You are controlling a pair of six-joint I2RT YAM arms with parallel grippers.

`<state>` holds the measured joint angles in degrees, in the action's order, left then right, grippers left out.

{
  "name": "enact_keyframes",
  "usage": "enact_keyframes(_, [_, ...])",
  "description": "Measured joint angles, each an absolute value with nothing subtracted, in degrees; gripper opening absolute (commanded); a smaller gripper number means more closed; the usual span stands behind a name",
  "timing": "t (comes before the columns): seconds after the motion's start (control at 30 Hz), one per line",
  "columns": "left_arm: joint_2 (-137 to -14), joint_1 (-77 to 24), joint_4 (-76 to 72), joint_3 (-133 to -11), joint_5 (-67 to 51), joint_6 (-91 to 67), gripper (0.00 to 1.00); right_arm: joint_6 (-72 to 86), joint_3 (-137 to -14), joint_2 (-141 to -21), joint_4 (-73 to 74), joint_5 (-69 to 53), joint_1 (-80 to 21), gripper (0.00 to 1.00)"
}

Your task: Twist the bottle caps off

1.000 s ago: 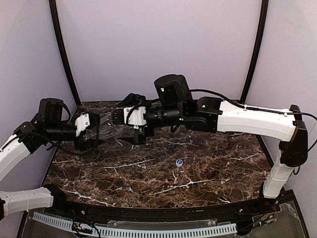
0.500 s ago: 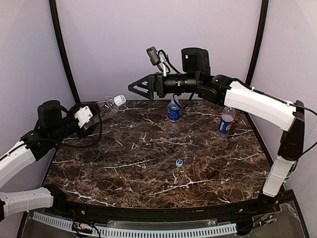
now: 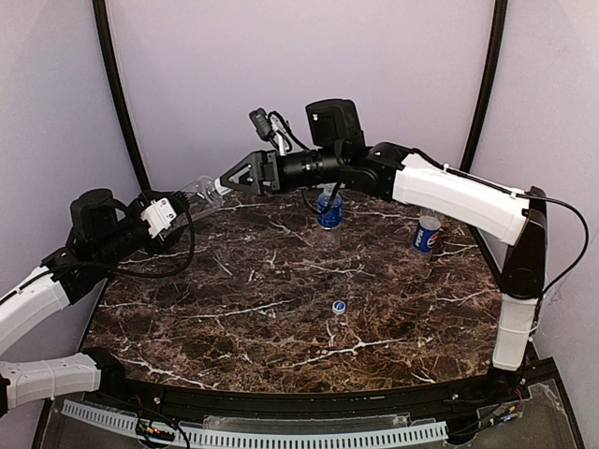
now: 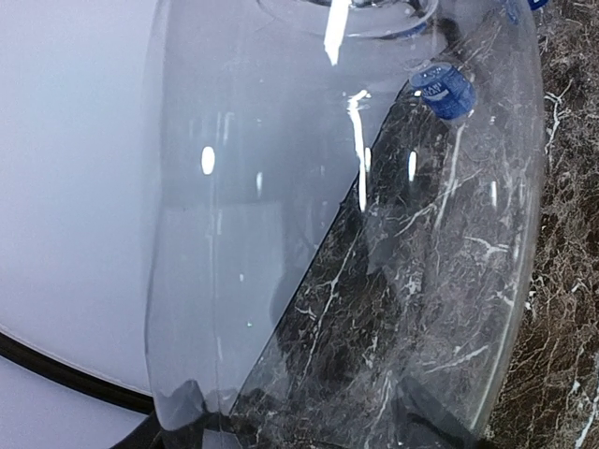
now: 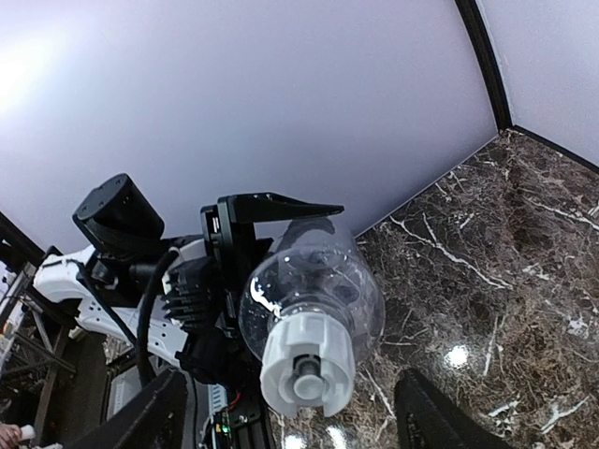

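White cap at right claw's tips

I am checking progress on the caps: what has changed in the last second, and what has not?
The left claw raised the clear bottle and holds it sideways. The right claw rose, swung left, and is now open at the white cap. The loose blue cap, the blue-label bottle and the Pepsi bottle stayed put.

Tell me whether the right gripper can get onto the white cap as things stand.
Probably yes: the right gripper is open, the white cap sits centred between its fingers, presented end-on by the left gripper holding the unlabelled bottle, nothing between.
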<state>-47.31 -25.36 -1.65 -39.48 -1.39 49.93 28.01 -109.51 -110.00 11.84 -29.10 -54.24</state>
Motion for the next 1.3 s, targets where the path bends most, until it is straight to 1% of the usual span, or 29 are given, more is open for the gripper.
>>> enact_keyframes(0.03, [-47.35, -25.36, -1.65, -39.48, -1.37, 50.02, 0.33, 27.97, -110.13, -110.15, 11.97, -29.12, -54.37, 0.63])
enact_keyframes(0.07, [-47.44, -25.36, -1.65, -39.48, -1.37, 50.19, 0.33, 27.92, -110.72, -110.39, 12.05, -29.12, -54.39, 0.60])
enact_keyframes(0.17, [-47.68, -25.39, -1.67, -39.48, -1.39, 50.54, 0.33, 28.08, -112.66, -111.55, 12.19, -29.41, -54.39, 0.58])
enact_keyframes(0.33, [-47.90, -25.41, -1.76, -39.48, -1.39, 50.85, 0.33, 28.14, -114.43, -113.84, 13.02, -29.95, -54.39, 0.60])
enact_keyframes(0.4, [-47.94, -25.41, -1.89, -39.48, -1.39, 50.98, 0.34, 28.18, -114.43, -114.37, 13.85, -29.95, -54.39, 0.55])
enact_keyframes(0.47, [-47.94, -25.41, -2.11, -39.48, -1.39, 51.05, 0.33, 27.97, -114.43, -114.65, 14.37, -29.95, -54.39, 0.44])
enact_keyframes(0.53, [-47.94, -25.41, -2.13, -39.48, -1.37, 51.11, 0.33, 28.27, -114.43, -114.67, 14.66, -30.06, -54.39, 0.27])
enact_keyframes(0.57, [-47.99, -25.41, -2.13, -39.44, -1.19, 51.22, 0.33, 28.10, -114.54, -114.67, 14.68, -30.22, -54.39, 0.15])
enact_keyframes(0.6, [-48.01, -25.39, -2.13, -39.40, -1.26, 51.29, 0.34, 27.68, -114.65, -114.67, 14.74, -30.44, -54.39, 0.08])
enact_keyframes(0.67, [-48.03, -25.39, -2.13, -39.33, -1.02, 51.27, 0.33, 27.62, -114.80, -114.67, 14.92, -30.57, -54.39, 0.02])
enact_keyframes(0.7, [-48.03, -25.36, -2.15, -39.29, -0.95, 51.29, 0.33, 27.55, -114.87, -114.67, 14.98, -30.63, -54.39, 0.00])
enact_keyframes(0.83, [-48.03, -25.39, -2.13, -39.29, -1.34, 51.27, 0.33, 25.47, -114.87, -114.67, 15.14, -31.75, -54.39, 0.00])
enact_keyframes(0.97, [-47.97, -25.30, 0.62, -39.57, -3.84, 50.72, 0.32, 16.97, -114.85, -114.63, 16.99, -33.15, -54.41, 0.00])
enact_keyframes(1.07, [-47.99, -24.97, 7.90, -41.17, -8.27, 49.87, 0.30, 2.98, -112.55, -112.97, 20.16, -31.73, -55.64, 0.00])
enact_keyframes(1.3, [-47.81, -25.41, 24.01, -42.00, -23.42, 49.28, 0.30, -37.98, -96.09, -102.39, 21.87, -23.79, -62.87, 0.00])
